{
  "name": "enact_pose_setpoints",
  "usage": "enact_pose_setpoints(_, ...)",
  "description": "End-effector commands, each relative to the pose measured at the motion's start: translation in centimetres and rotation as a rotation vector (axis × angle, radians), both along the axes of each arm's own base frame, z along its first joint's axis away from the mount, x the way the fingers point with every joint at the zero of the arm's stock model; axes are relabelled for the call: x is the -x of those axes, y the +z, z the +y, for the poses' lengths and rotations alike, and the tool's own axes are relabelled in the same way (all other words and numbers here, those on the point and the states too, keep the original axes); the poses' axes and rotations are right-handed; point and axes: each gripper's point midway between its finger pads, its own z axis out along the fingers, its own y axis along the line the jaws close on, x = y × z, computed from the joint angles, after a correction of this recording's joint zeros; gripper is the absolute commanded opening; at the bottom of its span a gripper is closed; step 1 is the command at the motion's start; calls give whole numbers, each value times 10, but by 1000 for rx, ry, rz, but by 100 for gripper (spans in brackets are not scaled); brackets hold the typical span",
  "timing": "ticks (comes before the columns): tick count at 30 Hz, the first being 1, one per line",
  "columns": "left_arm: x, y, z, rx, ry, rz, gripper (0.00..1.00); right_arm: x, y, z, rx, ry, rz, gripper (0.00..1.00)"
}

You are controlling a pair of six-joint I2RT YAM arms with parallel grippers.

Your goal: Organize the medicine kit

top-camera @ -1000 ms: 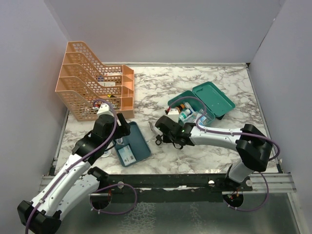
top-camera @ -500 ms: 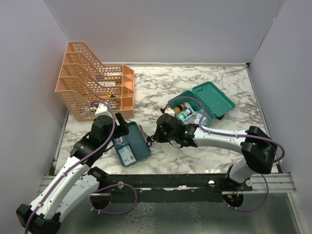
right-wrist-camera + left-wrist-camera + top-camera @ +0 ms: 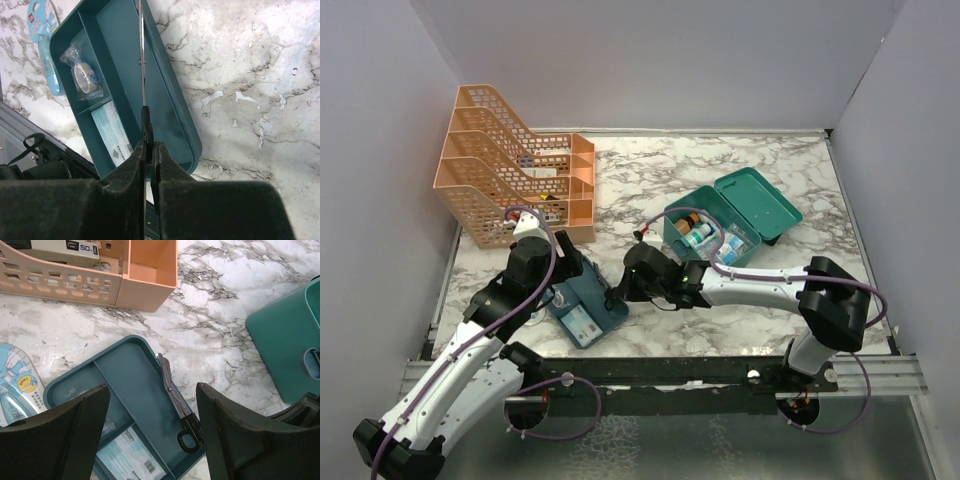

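Note:
The medicine kit (image 3: 705, 232) is a teal box standing with its lid (image 3: 760, 200) open and bottles inside; its side shows in the left wrist view as the kit (image 3: 285, 347). My right gripper (image 3: 151, 150) is shut on the black handle of the scissors (image 3: 143, 75), which sit edge-on over the right compartment of the flat teal tray (image 3: 172, 95). From the left wrist, the scissors (image 3: 172, 390) lie along the tray (image 3: 125, 375) by its right rim. My left gripper (image 3: 152, 432) hovers open above the tray, holding nothing.
An orange mesh file rack (image 3: 510, 165) stands at the back left, close to the tray. The tray holds a bagged tape roll (image 3: 82, 77) and a white-and-teal packet (image 3: 112, 132). A light-blue package (image 3: 17, 382) lies left of the tray on the marble table (image 3: 650, 180).
My right gripper has carried the scissors leftward from near the kit to over the tray's right side. The left arm has hardly moved.

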Motion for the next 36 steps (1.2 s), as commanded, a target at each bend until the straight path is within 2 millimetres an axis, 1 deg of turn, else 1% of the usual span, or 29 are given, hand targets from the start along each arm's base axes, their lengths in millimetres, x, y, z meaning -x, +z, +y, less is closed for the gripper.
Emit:
enact_pose_setpoints(1, -2, 10, 6, -9, 23, -32, 73, -12, 35, 8, -69, -27, -98, 1)
enact_pose_setpoints(6, -3, 14, 8, -15, 29, -42, 73, -11, 53, 12, -131, 27, -167, 1)
enact_pose_setpoints(8, -4, 17, 8, -15, 31, -47, 73, -10, 58, 9, -162, 34, -189, 1)
enact_pose_setpoints(10, -5, 19, 8, -15, 33, -52, 73, -7, 64, 12, -203, 56, -208, 1)
enact_pose_setpoints(12, -5, 22, 9, -15, 36, -59, 73, -4, 63, 15, -214, 80, -206, 1)
enact_pose_setpoints(18, -6, 24, 9, -18, 38, -64, 73, 7, 36, 30, -190, 169, -149, 1)
enact_pose_setpoints(21, -5, 22, 9, -18, 35, -57, 73, 7, 21, 32, -162, 176, -126, 1)
enact_pose_setpoints(25, -5, 21, 9, -16, 36, -55, 74, 5, 1, 29, -112, 157, -106, 1)
enact_pose_setpoints(29, -5, 21, 9, -18, 34, -55, 74, 1, -21, 19, -26, 91, -54, 1)
enact_pose_setpoints(31, -5, 22, 9, -17, 34, -56, 74, 2, -27, 18, 3, 97, -41, 1)
enact_pose_setpoints(33, -5, 21, 9, -21, 33, -55, 74, 2, -29, 18, 24, 108, -43, 1)
enact_pose_setpoints(34, -6, 22, 9, -20, 34, -55, 74, 2, -28, 18, 32, 108, -42, 2)
enact_pose_setpoints(36, -6, 23, 9, -21, 32, -56, 74, 0, -24, 17, 40, 99, -44, 8)
